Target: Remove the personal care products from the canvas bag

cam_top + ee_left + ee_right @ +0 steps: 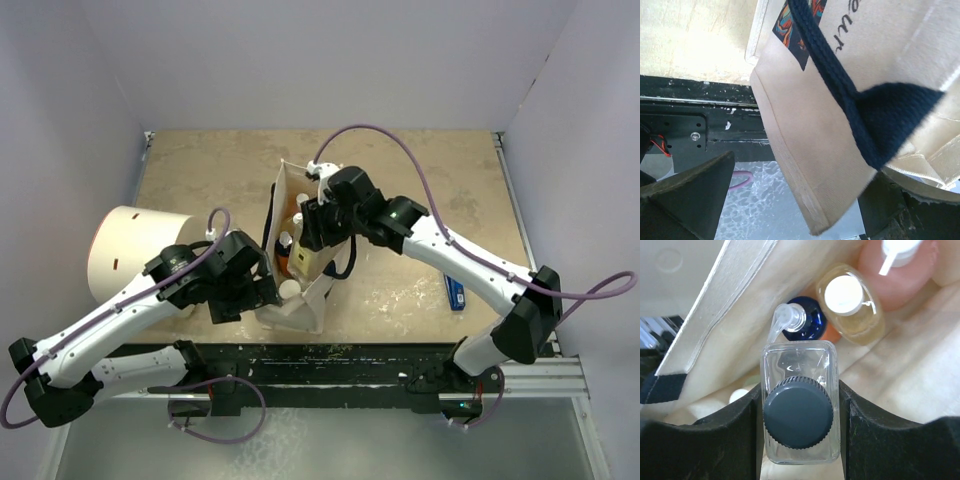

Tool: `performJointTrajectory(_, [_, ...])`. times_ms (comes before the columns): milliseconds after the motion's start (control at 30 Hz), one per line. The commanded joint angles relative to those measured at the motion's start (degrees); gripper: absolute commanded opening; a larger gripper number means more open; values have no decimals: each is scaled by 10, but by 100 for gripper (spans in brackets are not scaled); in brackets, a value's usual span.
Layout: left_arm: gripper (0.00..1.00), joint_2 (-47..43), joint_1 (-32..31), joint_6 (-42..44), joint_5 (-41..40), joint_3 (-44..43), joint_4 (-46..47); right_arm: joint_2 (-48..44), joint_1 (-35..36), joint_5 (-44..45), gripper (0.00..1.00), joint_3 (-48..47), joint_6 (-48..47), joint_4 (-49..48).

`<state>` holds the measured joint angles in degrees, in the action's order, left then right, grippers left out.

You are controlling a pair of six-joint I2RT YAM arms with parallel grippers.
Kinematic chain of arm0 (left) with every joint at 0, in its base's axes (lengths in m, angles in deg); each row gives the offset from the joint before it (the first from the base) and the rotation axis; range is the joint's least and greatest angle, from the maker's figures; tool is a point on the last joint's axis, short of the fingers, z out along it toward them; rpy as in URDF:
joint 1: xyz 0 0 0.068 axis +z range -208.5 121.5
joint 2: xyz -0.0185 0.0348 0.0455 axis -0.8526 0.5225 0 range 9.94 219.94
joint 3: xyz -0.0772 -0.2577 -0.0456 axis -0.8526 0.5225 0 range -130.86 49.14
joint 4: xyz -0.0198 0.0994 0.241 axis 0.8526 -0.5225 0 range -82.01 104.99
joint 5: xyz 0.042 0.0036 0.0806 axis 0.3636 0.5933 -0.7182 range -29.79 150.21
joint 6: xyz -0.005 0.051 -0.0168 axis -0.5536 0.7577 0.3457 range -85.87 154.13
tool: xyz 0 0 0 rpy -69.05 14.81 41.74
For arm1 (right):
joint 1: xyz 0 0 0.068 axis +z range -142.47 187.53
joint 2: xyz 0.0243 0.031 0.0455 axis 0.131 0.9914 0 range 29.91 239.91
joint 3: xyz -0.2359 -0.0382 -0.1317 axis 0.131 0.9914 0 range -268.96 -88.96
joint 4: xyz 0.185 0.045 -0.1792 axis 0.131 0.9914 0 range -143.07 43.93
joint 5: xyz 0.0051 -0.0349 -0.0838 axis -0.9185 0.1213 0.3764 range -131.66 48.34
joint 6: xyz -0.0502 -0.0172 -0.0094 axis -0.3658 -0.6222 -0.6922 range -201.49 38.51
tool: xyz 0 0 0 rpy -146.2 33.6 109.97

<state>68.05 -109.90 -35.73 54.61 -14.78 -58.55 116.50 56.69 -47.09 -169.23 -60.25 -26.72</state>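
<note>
The right fingers [880, 440] squeeze the clear black-capped bottle [799, 412]; better to lift it straight up. The left fingers [685, 200] stand apart around the canvas bag [805, 135] rim.

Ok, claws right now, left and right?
Left claw: open, straddling the beige canvas bag edge.
Right claw: closed on the clear rectangular black-capped bottle.
</note>
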Motion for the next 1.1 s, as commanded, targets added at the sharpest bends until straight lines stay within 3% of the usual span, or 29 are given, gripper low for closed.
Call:
performJointTrajectory(0, [99,-17,1,4,-47,-37,-36,-45,-34,-58,0,-90,123,-39])
performJointTrajectory(400, [99,-20,1,45,-112,-134,-43,-57,-138,-249,0,-144,289,-79])
performJointTrajectory(800, [99,10,1,94,-193,-225,-61,-110,-213,-285,0,-77,434,-198])
performJointTrajectory(1067, [99,36,1,164,-224,-281,-44,-131,-272,-270,0,-53,482,-258])
